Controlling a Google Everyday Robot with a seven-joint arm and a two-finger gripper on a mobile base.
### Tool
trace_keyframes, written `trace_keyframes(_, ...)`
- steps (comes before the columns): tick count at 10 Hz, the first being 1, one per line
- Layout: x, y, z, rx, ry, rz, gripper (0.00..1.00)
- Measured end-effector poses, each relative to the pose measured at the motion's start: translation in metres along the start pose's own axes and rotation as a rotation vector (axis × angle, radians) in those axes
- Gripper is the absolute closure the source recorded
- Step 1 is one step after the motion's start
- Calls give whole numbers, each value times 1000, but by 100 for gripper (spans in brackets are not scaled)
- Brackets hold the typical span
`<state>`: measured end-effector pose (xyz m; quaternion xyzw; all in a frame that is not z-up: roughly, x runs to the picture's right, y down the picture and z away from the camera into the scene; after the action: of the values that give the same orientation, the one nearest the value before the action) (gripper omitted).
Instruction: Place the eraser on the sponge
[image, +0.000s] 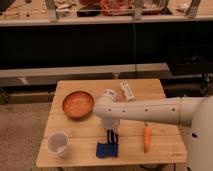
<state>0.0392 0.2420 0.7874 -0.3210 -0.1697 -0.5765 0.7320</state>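
The dark-blue eraser (107, 149) lies flat near the table's front edge. My gripper (111, 136) hangs straight down from the white arm (145, 110), and its dark tip meets the eraser's back edge. The dark upright pieces with thin light stripes at that tip are the gripper's own fingers, part open.
On the wooden table (85, 127) an orange bowl (77, 103) sits at the back left and a white cup (58, 143) at the front left. A carrot (146, 138) lies to the right of the eraser. The white sponge (127, 91) lies at the back.
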Motion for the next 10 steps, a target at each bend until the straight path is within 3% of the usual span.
trace_keyframes(5, -2, 0, 0, -4, 3, -18, 77)
trace_keyframes(10, -4, 1, 1, -7, 6, -30, 75)
